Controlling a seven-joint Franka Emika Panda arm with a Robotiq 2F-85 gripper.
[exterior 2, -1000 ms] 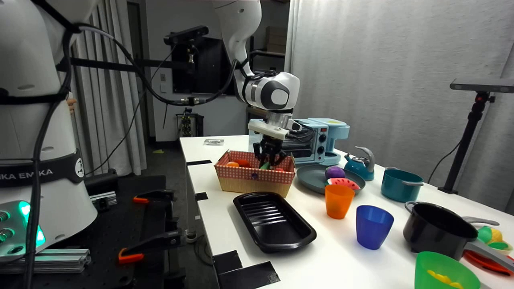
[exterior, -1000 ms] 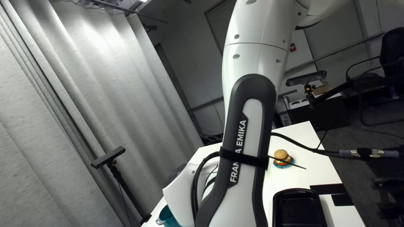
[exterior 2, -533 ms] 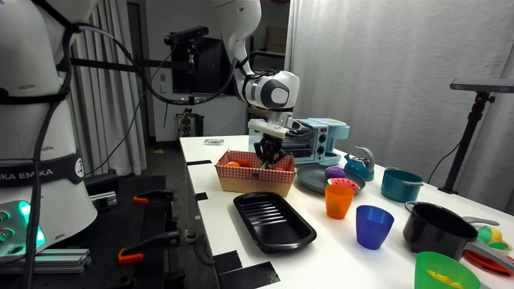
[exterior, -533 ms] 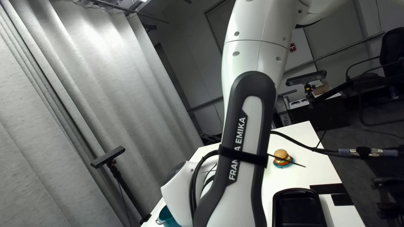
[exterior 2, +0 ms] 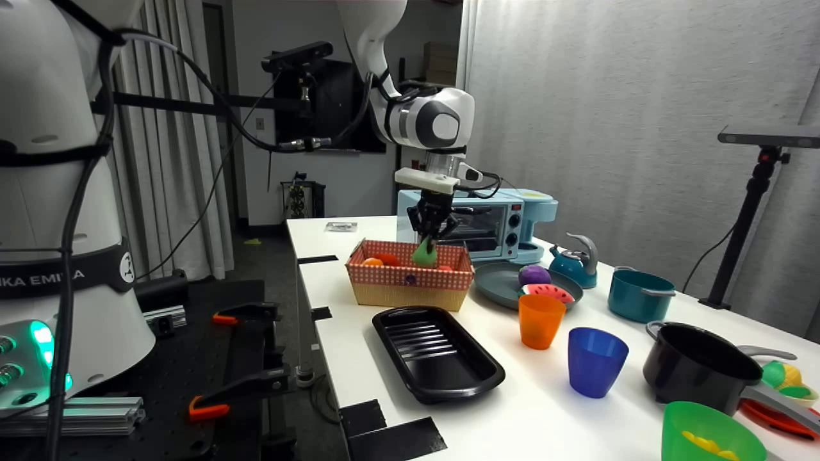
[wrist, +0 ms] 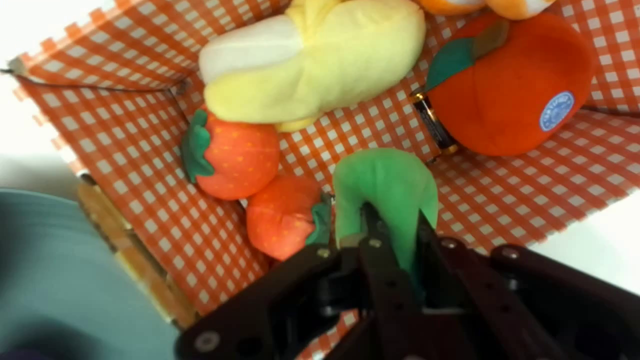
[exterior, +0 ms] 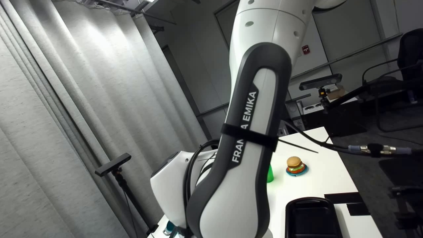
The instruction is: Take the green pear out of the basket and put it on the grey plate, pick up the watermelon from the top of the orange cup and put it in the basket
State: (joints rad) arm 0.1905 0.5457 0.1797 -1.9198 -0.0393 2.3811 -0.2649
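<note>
My tool has the pear pinched, over the basket; whether its lower end is fully out I can't tell. So the grasp looks done. Left, I judge: setting the pear on the plate, then moving the watermelon into the basket. The watermelon shows above the orange cup with the plate behind, and I can't make out which bears it. In an exterior view neither tool nor basket shows past the arm.

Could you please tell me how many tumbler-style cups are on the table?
3 in an exterior view: the orange cup near the plate, the blue cup near the black pot, the green cup at the picture's bottom edge. Others may be hidden.
</note>
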